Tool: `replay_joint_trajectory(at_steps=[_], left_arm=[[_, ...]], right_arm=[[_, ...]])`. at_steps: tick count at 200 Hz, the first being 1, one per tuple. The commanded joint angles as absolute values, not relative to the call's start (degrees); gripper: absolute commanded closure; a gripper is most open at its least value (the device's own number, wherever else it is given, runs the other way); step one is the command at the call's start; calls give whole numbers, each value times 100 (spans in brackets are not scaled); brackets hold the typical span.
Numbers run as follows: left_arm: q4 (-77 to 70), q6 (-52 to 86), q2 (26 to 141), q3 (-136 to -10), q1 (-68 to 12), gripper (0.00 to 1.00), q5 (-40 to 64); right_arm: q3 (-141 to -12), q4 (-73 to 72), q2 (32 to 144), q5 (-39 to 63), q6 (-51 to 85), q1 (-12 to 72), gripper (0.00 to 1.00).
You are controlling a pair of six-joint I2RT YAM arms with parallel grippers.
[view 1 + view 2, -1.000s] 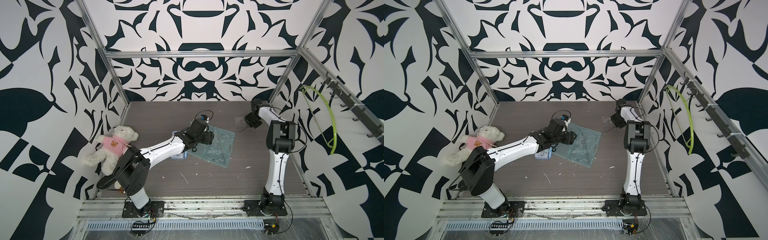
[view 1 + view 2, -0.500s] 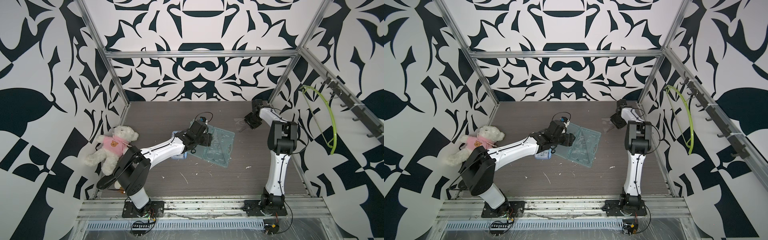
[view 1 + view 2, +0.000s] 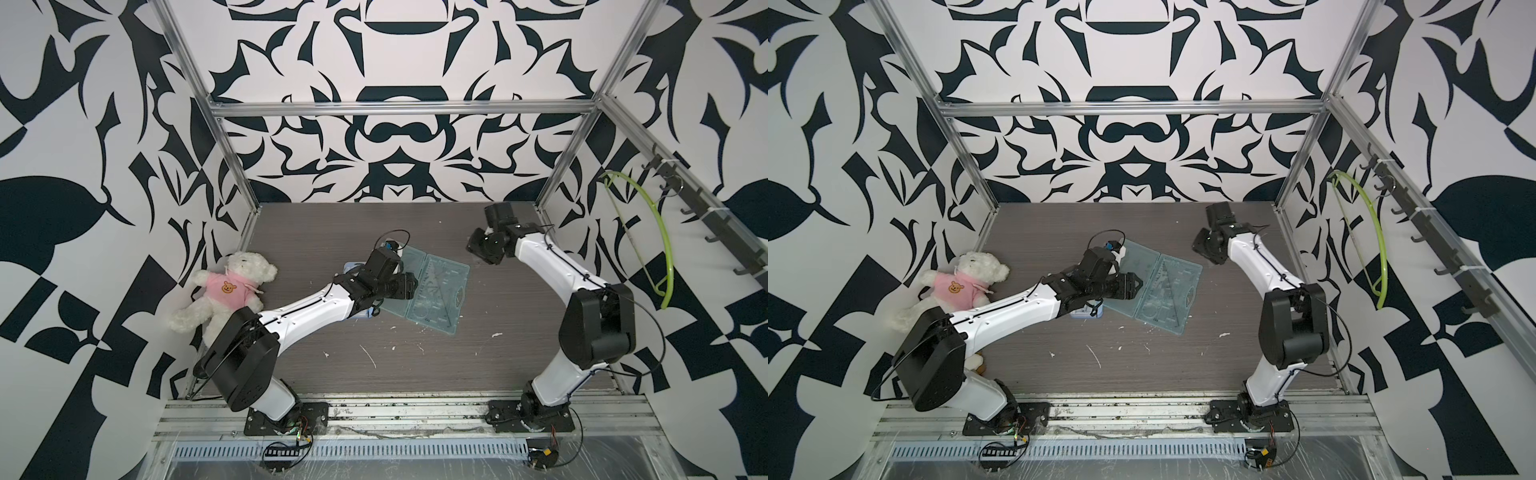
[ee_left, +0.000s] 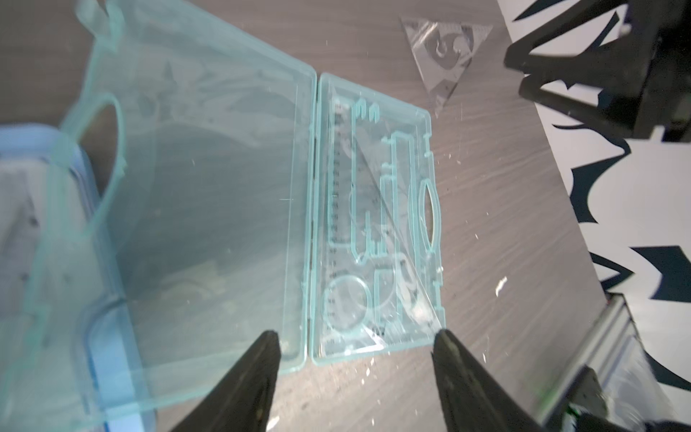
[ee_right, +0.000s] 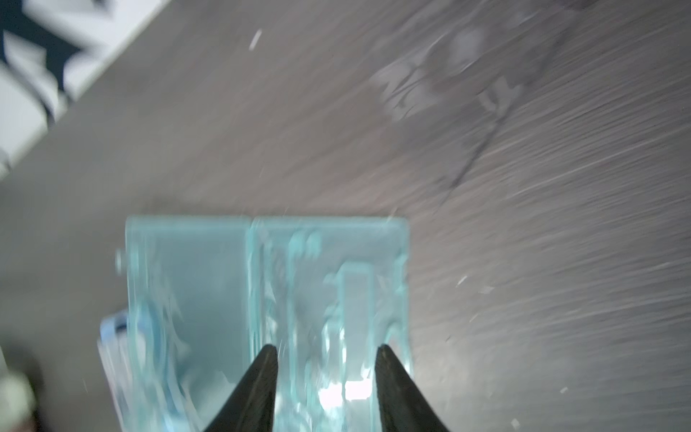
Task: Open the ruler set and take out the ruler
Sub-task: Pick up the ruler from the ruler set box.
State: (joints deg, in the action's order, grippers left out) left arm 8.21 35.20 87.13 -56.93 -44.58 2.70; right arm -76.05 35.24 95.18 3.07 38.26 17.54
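As the ruler set lies unfolded under the open left jaws, the right jaws gape nearby.

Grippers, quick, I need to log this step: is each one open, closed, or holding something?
Left gripper: open, holding nothing, over the open ruler case.
Right gripper: open, nothing between its fingers, though the wrist view is blurred.
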Motion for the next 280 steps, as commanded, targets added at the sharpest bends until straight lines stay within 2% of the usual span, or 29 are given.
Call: replay_joint_trajectory(at_steps=[1,32,132,195,243,280], left_arm=[[1117,3928,8560,-5463,-4327,31,1000],[1279,3967,8191,-5176,-4324,28,1185],[967,3914,7081,-3921,-4325,23,1114],[578,3720,7092,-3727,-4324,22,1135],[606,3718,7145,-3776,-4325,19,1007],[590,3718,7189,-3814,-4324,16,993]], right_arm=[[-7370,4049,9500,117,3095,2126,55],[-7163,4185,9612,16,2739,2585,54],[-6872,3867,10196,168,2499,2984,55],[-7126,3911,10592,-166,2406,3119,57],[-7216,3841,10805,-307,2415,3125,65],[-7273,3797,10940,-369,2401,3120,67]])
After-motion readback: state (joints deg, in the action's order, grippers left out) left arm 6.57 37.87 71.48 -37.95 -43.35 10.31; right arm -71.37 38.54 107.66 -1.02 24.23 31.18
